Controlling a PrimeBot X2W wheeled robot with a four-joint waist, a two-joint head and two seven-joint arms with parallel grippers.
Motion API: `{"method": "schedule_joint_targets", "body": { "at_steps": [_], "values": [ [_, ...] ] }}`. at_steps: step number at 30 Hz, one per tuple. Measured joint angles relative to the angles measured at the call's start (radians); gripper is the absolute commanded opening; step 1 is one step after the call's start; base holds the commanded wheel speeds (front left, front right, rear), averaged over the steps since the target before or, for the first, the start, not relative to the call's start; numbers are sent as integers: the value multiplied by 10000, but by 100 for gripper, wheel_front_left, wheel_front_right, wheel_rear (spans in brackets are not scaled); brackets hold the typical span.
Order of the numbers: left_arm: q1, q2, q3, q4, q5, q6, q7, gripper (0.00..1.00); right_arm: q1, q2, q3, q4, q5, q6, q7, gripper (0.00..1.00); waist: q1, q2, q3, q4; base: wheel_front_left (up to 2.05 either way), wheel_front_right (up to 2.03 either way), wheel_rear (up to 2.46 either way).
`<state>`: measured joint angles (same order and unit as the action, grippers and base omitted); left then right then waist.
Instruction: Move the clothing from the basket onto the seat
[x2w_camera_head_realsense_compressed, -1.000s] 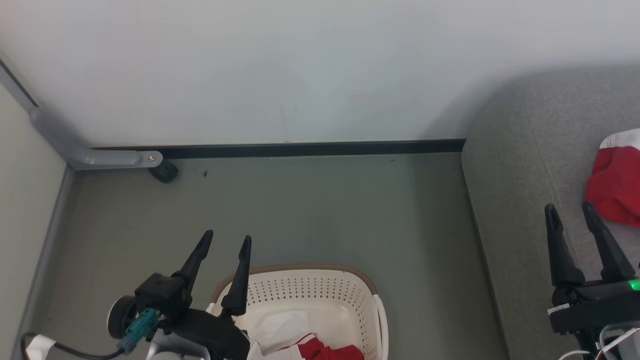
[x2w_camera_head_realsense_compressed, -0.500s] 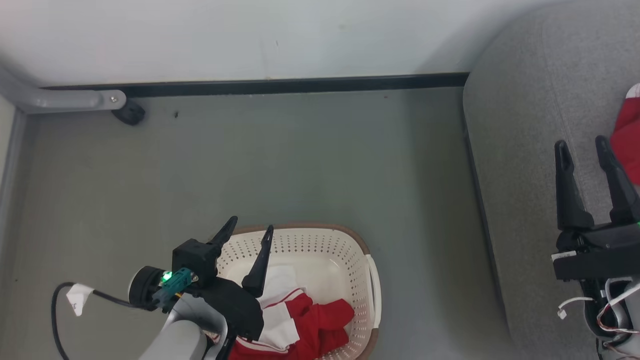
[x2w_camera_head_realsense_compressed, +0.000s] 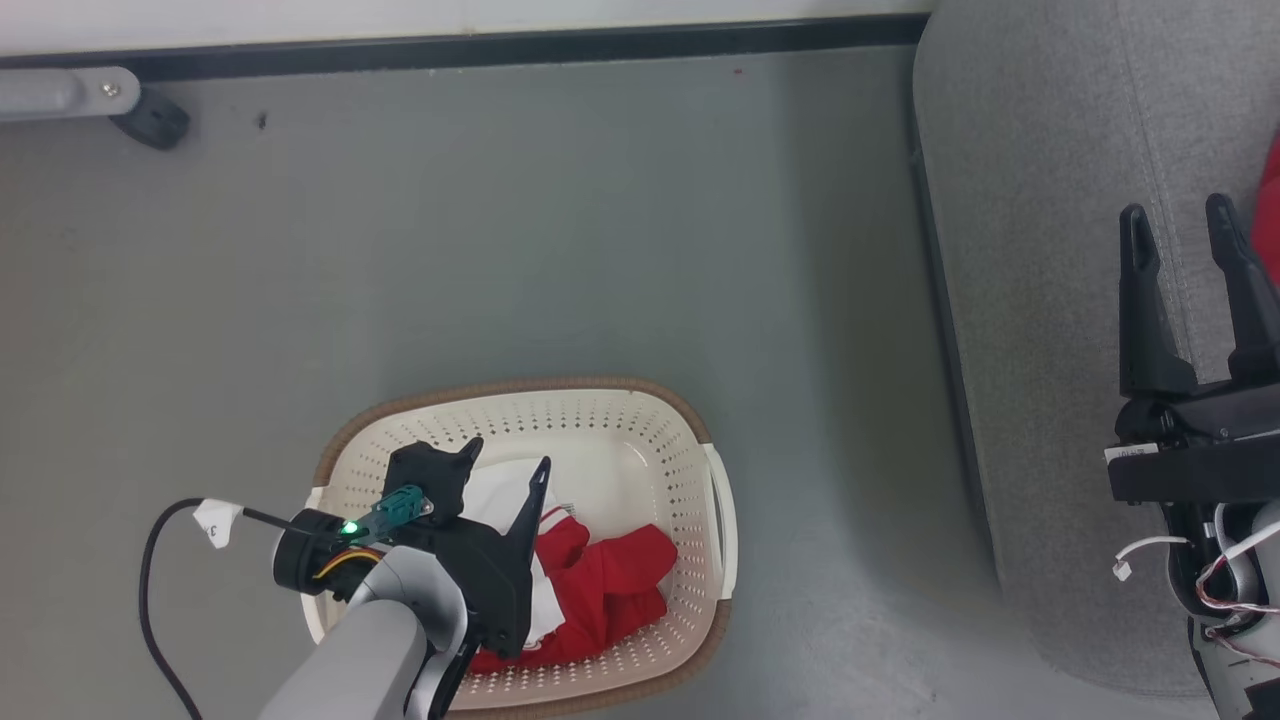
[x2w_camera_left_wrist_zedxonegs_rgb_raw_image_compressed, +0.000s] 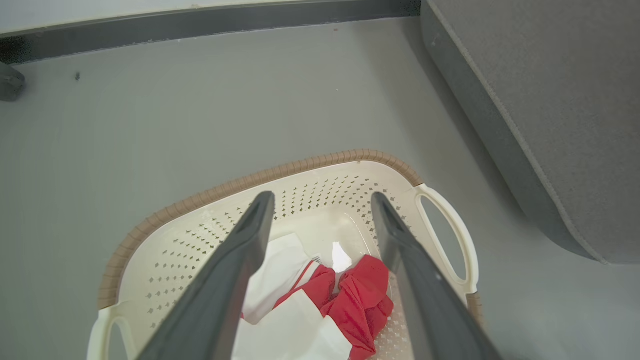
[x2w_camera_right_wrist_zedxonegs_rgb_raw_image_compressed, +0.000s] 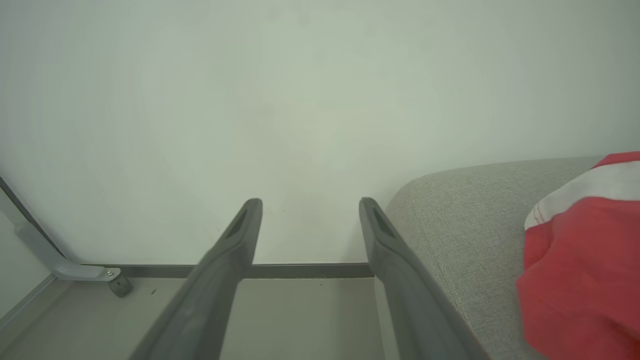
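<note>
The left gripper (x2w_camera_head_realsense_compressed: 506, 457) hangs fully spread and empty over the oval cream perforated plastic basket (x2w_camera_head_realsense_compressed: 520, 385), apparently lined up to pinch the crumpled red-and-white fabric clothing (x2w_camera_head_realsense_compressed: 610, 585) inside. The right gripper (x2w_camera_head_realsense_compressed: 1176, 212), equally spread and empty, waits above the large grey woven sofa seat (x2w_camera_head_realsense_compressed: 1040, 300). Its wrist view shows plainly another red-and-white garment (x2w_camera_right_wrist_zedxonegs_rgb_raw_image_compressed: 575, 270) lying there, a mere sliver in the head view.

Black left end effector (x2w_camera_head_realsense_compressed: 507, 452) on pale grey forearm (x2w_camera_head_realsense_compressed: 365, 655), teal connector (x2w_camera_head_realsense_compressed: 400, 503).
</note>
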<state>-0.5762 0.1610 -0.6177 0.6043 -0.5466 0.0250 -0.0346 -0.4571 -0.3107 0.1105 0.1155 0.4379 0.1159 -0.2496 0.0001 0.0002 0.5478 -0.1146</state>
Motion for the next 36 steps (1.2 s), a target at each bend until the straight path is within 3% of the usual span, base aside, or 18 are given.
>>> {"method": "schedule_joint_targets", "body": {
  "at_steps": [18, 36],
  "values": [
    [-1186, -447, -192, 2569, 10, -337, 863, 100, -1297, 31, 236, -217, -77, 75, -73, 100, 0, 0, 1749, -546, 0, 0, 0],
    [-2246, -382, -313, 4602, 215, -198, 1745, 100, -2233, 52, 700, -476, -73, 75, -73, 100, 0, 0, 3300, -1164, 0, 0, 0]
  ]
}}
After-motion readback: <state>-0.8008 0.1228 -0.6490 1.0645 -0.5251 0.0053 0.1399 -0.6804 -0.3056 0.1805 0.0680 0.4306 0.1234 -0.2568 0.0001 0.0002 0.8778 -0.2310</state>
